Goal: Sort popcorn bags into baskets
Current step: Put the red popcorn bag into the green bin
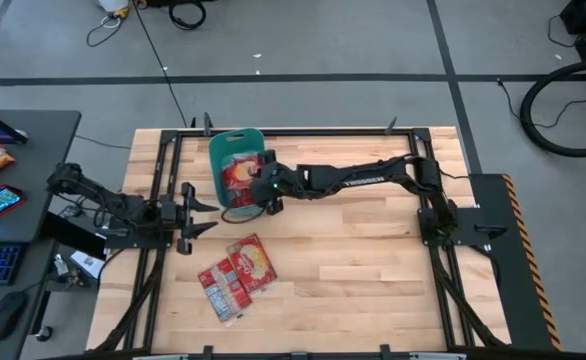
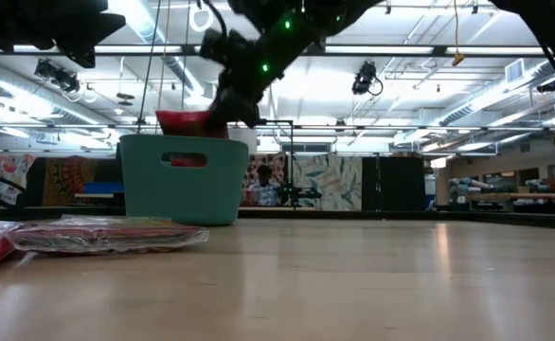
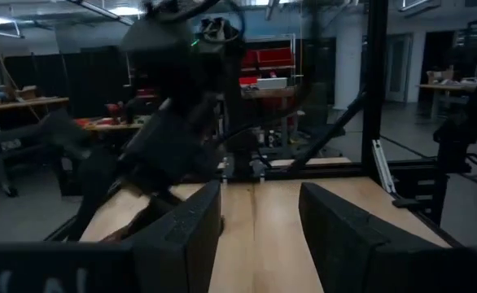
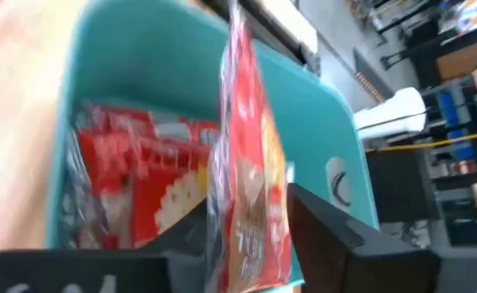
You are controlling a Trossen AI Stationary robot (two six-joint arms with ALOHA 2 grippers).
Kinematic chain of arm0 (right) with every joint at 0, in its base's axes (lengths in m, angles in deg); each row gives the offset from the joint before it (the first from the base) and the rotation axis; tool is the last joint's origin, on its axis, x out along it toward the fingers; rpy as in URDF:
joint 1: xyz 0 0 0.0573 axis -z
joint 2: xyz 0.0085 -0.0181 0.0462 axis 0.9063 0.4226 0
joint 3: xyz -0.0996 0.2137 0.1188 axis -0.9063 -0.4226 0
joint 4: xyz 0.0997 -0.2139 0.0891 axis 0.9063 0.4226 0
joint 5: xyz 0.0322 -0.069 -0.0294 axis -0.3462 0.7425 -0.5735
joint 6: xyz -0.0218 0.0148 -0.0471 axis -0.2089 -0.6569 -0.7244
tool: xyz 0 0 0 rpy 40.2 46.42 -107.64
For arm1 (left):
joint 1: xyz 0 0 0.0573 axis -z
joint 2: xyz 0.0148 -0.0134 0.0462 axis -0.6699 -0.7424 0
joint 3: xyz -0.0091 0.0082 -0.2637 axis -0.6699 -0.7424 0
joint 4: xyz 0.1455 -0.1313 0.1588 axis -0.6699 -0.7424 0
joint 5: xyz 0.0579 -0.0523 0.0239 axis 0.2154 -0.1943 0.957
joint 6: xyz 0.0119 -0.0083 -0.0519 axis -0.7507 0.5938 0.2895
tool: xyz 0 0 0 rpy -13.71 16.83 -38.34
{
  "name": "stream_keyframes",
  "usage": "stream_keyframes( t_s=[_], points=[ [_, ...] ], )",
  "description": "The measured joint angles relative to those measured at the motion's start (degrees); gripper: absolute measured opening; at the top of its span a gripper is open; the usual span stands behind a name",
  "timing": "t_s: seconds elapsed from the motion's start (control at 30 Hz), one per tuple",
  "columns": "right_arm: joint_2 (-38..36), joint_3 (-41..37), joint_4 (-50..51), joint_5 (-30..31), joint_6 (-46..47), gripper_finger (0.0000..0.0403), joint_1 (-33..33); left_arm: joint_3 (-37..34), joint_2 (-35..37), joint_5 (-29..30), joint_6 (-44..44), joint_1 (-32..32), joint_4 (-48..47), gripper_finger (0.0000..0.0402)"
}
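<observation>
One packet: a flat red popcorn bag (image 4: 242, 171), pinched edge-on by the right gripper (image 4: 247, 224) above the teal plastic tub (image 1: 235, 170).
Handling: likely light, floppy, slick; grip a sealed edge.
Loose bags: red packets (image 1: 238, 275) on the wooden table (image 1: 373, 260).
Left gripper (image 1: 205, 208): open, empty, beside the tub.
Hidden: tub's count.

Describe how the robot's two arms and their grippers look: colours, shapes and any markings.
Both arms are dark, nearly black, built of jointed segments. The right arm carries pale lettering along one link and a small green light near its wrist. The left gripper has two broad, wedge-shaped matte dark fingers. The right gripper has the same dark, angular fingers.
</observation>
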Motion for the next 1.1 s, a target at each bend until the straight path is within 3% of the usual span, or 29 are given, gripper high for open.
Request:
stream_keyframes(
  t_s=[0.27, 0.47, 0.57, 0.77, 1.1],
  points=[
    [-3.9, 0.1, 0.6, -1.4, 2.6, 0.0138, -5.5, 0.0, -0.1, 0.1, 3.1, 0.1, -5.6, 0.0171],
    [-4.6, -0.4, 1.3, -17.9, 10.6, 0.0138, -7.3, 0.0, -0.4, 0.4, 2.7, 0.0, -6.4, 0.0172],
    [-4.6, -2.3, -0.7, -22.6, 14.2, 0.0137, -8.5, 0.0, -0.4, 0.4, 2.6, 0.0, -6.4, 0.0172],
    [-4.5, -6.4, -6.0, -22.4, 19.0, 0.0137, -11.6, 0.0, -0.4, 1.9, 2.6, 0.0, -6.3, 0.0172],
    [-1.8, -11.3, -13.3, -16.6, 25.9, 0.0137, -16.1, 0.0, -0.4, 1.9, 2.7, 0.0, -5.9, 0.0172]
  ],
)
